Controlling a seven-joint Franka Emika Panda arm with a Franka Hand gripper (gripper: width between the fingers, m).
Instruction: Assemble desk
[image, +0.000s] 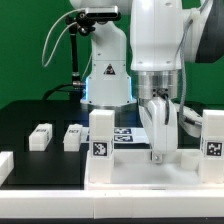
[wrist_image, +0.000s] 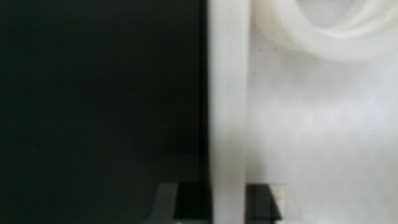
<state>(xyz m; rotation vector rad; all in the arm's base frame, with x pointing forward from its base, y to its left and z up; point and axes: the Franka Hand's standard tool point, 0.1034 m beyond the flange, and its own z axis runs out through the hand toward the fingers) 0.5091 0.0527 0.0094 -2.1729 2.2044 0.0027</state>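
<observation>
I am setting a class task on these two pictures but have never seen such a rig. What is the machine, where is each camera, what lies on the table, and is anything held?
The big white machine is a robot arm, and the pincer at its tip is its end effector. The wider picture comes from a camera standing off the arm. The close-up comes from a camera on the wrist, looking past the dark fingers.

On the black table are white plastic desk parts. A wide rimmed panel is in front, with tagged blocks standing upright at its corners. Loose legs lie toward the exterior view's left. The flat tagged sheet behind is the marker board, not furniture.

The end effector is shut, apparently pinching the panel's thin rim.
</observation>
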